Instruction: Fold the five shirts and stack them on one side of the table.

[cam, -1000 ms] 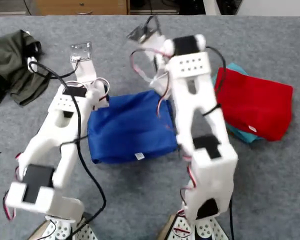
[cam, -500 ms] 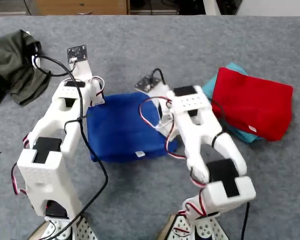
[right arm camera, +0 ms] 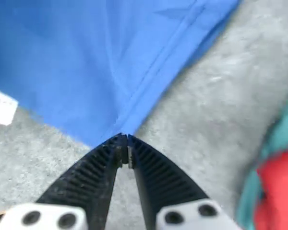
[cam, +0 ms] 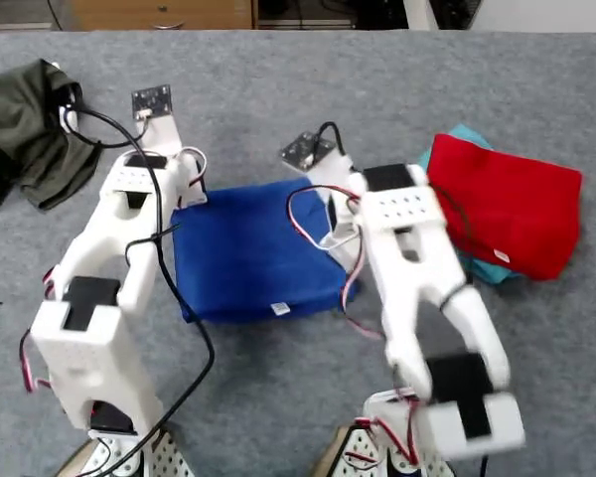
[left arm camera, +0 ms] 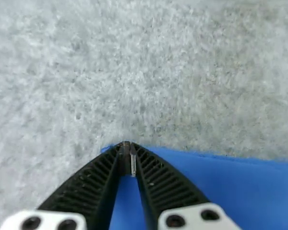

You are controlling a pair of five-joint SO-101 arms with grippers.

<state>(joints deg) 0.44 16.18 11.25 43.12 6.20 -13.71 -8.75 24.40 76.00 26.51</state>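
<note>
1. Tabletop (cam: 278, 89), covered in grey carpet, is carrying all the cloth in view; only four shirts are showing.
2. Blue shirt (cam: 253, 253) is lying folded into a rectangle in the middle, between the two arms, apparently awaiting transfer to the stack.
3. Red shirt (cam: 507, 204) is sitting folded at the right, forming the top of the stack.
4. Dark green shirt (cam: 20, 129) is lying crumpled at the far left, not yet folded.
5. Teal shirt (cam: 474, 264) is peeking out beneath the red one, serving as the stack's base.
6. Left gripper (left arm camera: 126, 153) is resting at the blue shirt's far-left corner, jaws together; whether cloth is caught between them cannot be told.
7. Right gripper (right arm camera: 125, 148) is hanging over the blue shirt's right edge, jaws likewise pressed together, with the stack just beyond. The two are probably bracketing the fold for a joint lift.
8. White label (cam: 276, 309) is showing at the blue shirt's near edge.
</note>
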